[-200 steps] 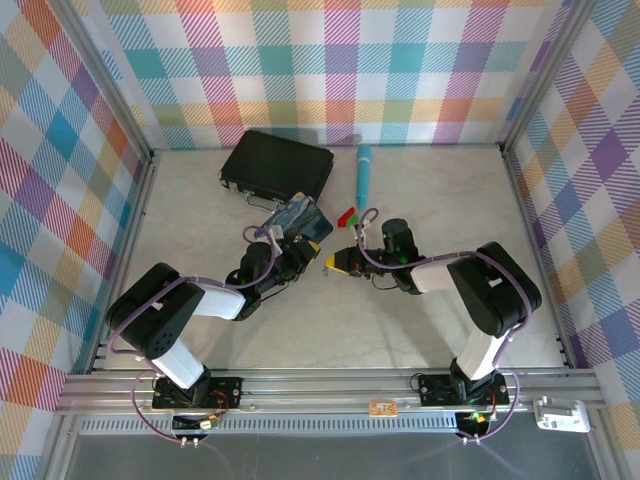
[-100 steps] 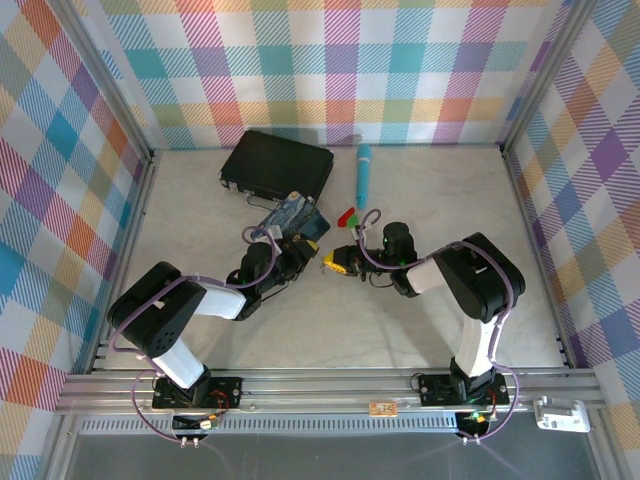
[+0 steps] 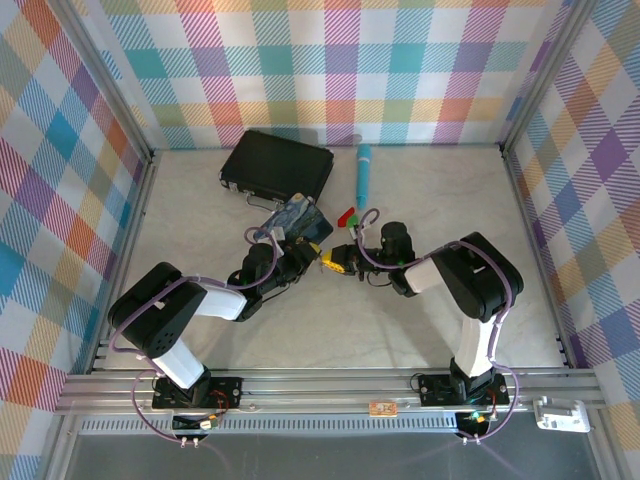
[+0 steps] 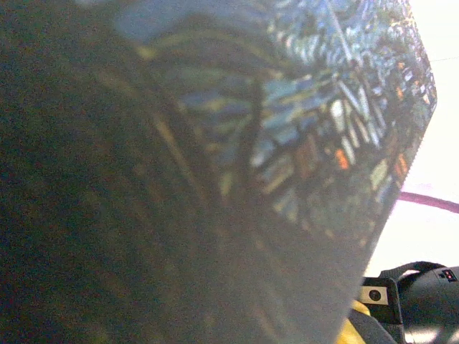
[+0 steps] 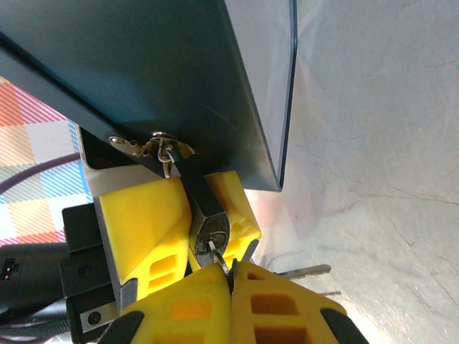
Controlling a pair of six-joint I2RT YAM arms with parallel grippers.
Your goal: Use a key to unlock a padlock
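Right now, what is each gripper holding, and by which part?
The right gripper pinches the key by its head end, blade in the padlock. The left gripper clamps the padlock by its body.

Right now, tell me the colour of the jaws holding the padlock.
Yellow; the right wrist view shows them best, clamped on the dark padlock.

- The table is a pale, faintly marbled surface, walled in by plaid panels.
- A black rectangular case lies flat at the far left.
- A teal cylinder lies right of the case, apart from it, pointing at the back wall.
- Small red and green blocks sit near the cylinder's near end.
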